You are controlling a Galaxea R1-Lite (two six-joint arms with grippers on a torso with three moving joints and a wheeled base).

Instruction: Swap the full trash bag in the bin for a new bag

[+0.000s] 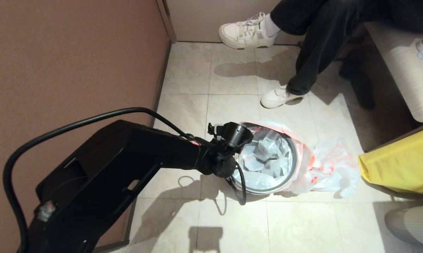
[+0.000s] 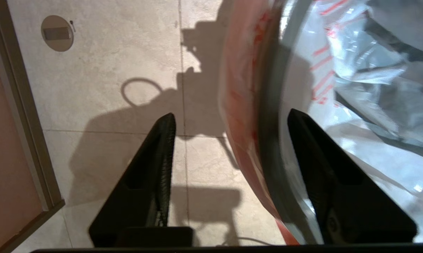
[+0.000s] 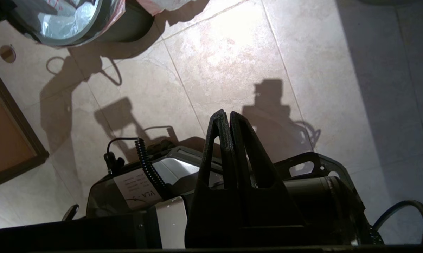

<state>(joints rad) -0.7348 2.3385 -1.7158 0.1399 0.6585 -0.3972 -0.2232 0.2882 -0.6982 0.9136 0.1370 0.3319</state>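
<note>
Now left hand [image 2: 229,121] gapes, straddling the bin [image 2: 273,140] rim

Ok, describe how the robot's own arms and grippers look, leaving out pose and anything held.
The left arm is a chunky matt black shell with cut-out openings; a thick black cable loops over it, and a thinner one hangs at the wrist. The left gripper has two black wedge-shaped fingers, one ribbed on its inner face. The right gripper has the same black tapered fingers, hollowed out, with a black cable curling beside its base.
</note>
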